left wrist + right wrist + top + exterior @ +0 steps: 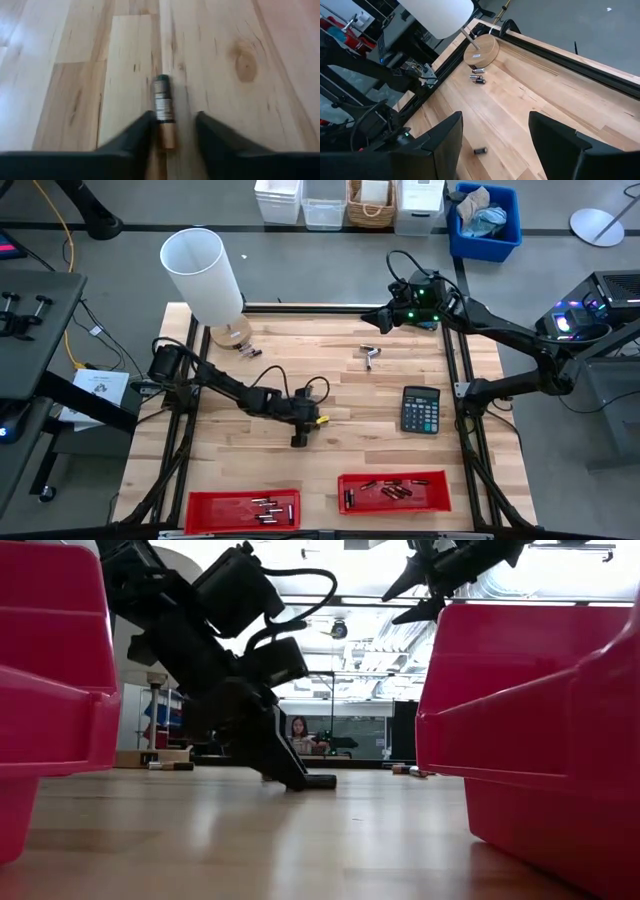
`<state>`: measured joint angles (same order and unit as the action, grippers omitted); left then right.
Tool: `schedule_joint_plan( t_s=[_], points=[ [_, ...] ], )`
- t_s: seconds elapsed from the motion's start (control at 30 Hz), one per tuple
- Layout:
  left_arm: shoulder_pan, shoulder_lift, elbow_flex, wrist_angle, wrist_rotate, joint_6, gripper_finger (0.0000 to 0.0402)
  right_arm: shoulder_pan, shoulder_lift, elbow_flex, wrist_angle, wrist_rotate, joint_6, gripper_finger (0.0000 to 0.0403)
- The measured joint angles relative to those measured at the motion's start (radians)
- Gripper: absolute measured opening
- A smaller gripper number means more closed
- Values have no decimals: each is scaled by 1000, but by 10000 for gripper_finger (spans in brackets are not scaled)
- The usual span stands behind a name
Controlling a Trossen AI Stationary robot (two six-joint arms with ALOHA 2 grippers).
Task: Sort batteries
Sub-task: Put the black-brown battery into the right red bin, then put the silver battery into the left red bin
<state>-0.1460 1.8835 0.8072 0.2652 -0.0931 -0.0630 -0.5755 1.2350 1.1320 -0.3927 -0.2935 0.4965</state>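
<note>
A battery [163, 107] with a copper-coloured end lies on the wood, lengthwise between the open fingers of my left gripper [172, 131]. That gripper [298, 438] is down at the table's middle, its fingertips at the wood [305, 780]. My right gripper [376, 321] hangs open and raised over the far edge [495, 120], holding nothing. Three more batteries [248, 352] lie by the lamp base [478, 78], and a few lie loose [480, 150] on the wood. Several batteries lie in each red tray.
Two red trays sit at the near edge, the left one [243, 508] and the right one [393, 491]. A black calculator [420, 409] lies on the right and a few batteries lie farther back. A lamp with a white shade [203, 275] stands at the far left corner.
</note>
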Motion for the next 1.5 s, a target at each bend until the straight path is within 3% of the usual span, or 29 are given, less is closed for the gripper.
schedule_joint_plan(
  t_s=[0.07, 0.1, 0.23, 0.3, 0.4, 0.5, 0.67, 0.83, 1.07, 1.13, 1.37, 1.5],
  points=[
    [4, 5, 1, -1, 5, -49, 51, 0, 0, 0, 0, 0, 0, 222],
    [7, 11, 1, 5, 20, -86, 34, 0, 0, 0, 0, 0, 2, 222],
    [21, -40, -3, -21, 50, -208, 34, 0, 0, 0, 0, 0, 22, 222],
    [28, -115, -9, 3, 60, -189, 34, 0, 0, 0, 0, 0, 21, 222],
    [40, -234, 4, 181, 70, -125, 34, 0, 0, 0, 1, 0, 21, 222],
    [44, -254, 42, 193, 54, -103, 34, 0, 0, 0, 1, 0, 21, 222],
    [-12, -158, 209, 207, 62, -147, 34, 0, 0, 0, 0, 0, 22, 222],
    [-120, 53, 454, 176, 98, -88, 34, 0, 0, 0, 1, 0, 28, 222],
    [-214, 259, 761, 30, 244, -82, 34, 0, 0, 0, -8, 0, 30, 222],
    [-229, 294, 797, -6, 254, -82, 47, 0, 0, 0, -9, 0, 29, 222],
    [-233, 290, 815, -88, 250, -80, 172, 0, 0, 0, -7, 4, 27, 222],
    [-164, 194, 813, -302, 258, -24, 208, 0, 0, 0, -9, 5, 49, 222]
  ],
)
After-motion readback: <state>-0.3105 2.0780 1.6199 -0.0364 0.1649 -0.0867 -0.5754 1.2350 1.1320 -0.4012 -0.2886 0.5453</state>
